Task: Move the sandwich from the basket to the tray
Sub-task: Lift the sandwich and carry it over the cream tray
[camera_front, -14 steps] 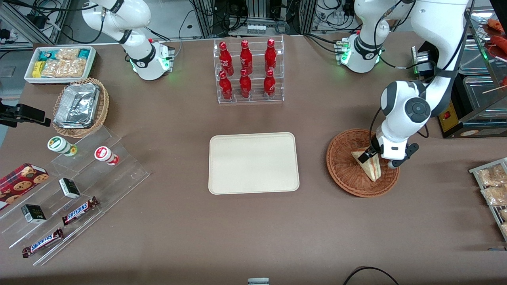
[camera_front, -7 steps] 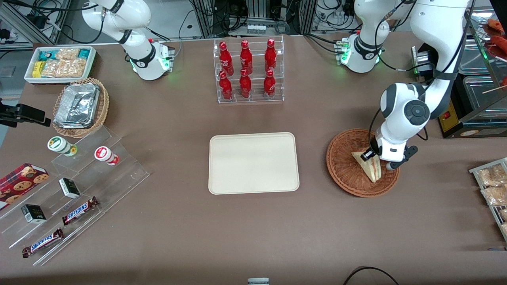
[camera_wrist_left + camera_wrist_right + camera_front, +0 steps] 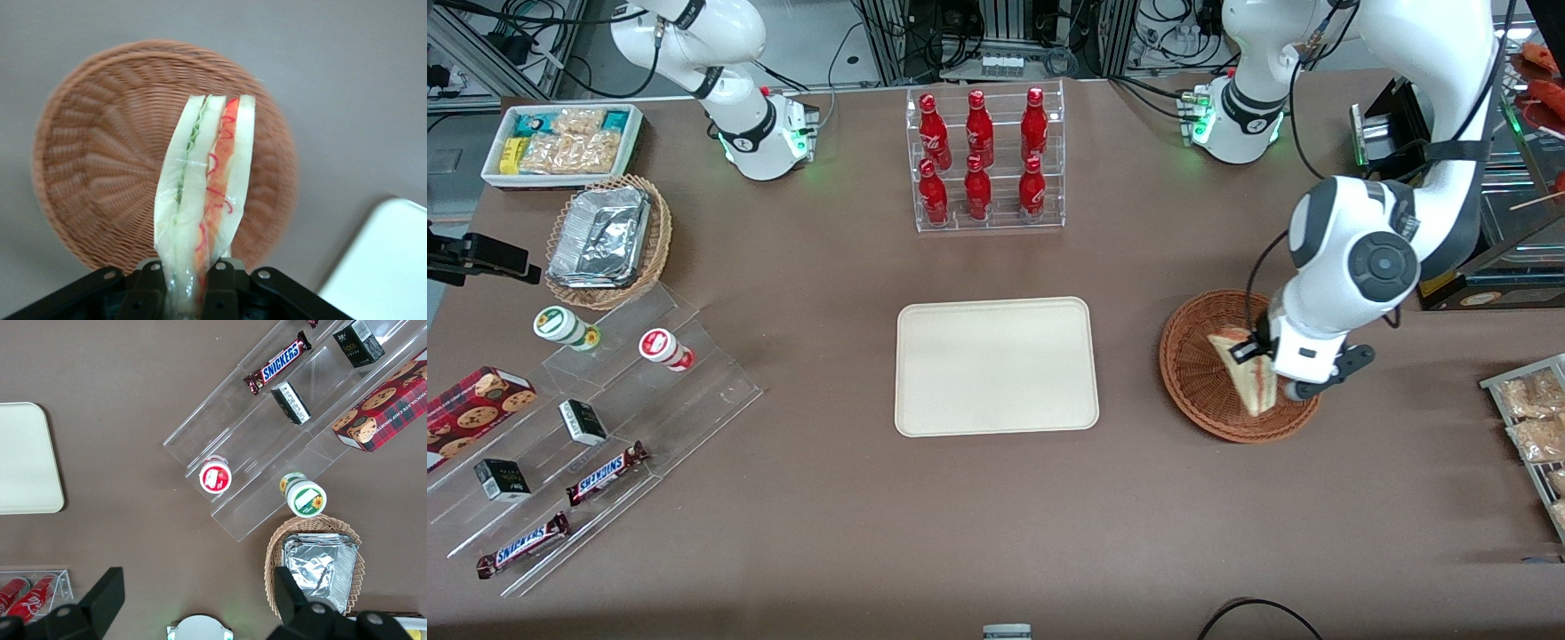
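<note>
My left gripper (image 3: 1263, 356) is shut on the sandwich (image 3: 1243, 373), a pale bread wedge with red and green filling, and holds it lifted above the reddish-brown wicker basket (image 3: 1193, 373). In the left wrist view the sandwich (image 3: 203, 193) stands out from between the black fingers (image 3: 219, 283), its cut edge toward the camera, with the basket (image 3: 93, 160) below it. The cream tray (image 3: 996, 366) lies at the table's middle, toward the parked arm's end from the basket; its corner shows in the left wrist view (image 3: 383, 267) and in the right wrist view (image 3: 27, 457).
A clear rack of red bottles (image 3: 983, 160) stands farther from the front camera than the tray. A tan wicker basket with a foil container (image 3: 605, 238), a white snack box (image 3: 560, 142) and clear stepped shelves with snacks (image 3: 587, 427) lie toward the parked arm's end. A snack rack (image 3: 1529, 418) lies toward the working arm's end.
My left gripper has risen with the sandwich in it; the sandwich has come up off the basket's floor and tilted more upright. The tray and basket have not moved.
</note>
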Robot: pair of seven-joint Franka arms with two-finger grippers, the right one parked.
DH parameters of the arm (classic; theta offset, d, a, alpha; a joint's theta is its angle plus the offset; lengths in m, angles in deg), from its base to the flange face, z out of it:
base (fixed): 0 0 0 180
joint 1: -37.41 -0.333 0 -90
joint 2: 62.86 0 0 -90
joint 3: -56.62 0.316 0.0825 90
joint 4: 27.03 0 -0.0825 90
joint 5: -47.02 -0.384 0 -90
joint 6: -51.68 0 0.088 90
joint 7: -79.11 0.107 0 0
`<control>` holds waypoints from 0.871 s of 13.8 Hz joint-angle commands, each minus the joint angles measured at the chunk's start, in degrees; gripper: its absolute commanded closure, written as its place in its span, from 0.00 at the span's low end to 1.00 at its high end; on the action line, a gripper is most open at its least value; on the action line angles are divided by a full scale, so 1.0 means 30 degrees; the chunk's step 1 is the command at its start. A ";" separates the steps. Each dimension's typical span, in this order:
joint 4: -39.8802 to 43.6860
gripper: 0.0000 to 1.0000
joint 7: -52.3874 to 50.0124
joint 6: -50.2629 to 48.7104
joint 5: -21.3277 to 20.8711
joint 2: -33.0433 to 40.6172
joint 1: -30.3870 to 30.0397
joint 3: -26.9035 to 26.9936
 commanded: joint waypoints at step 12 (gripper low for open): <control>1.2164 1.00 -0.2441 -0.3180 -0.4629 -1.0442 0.6150 -0.4107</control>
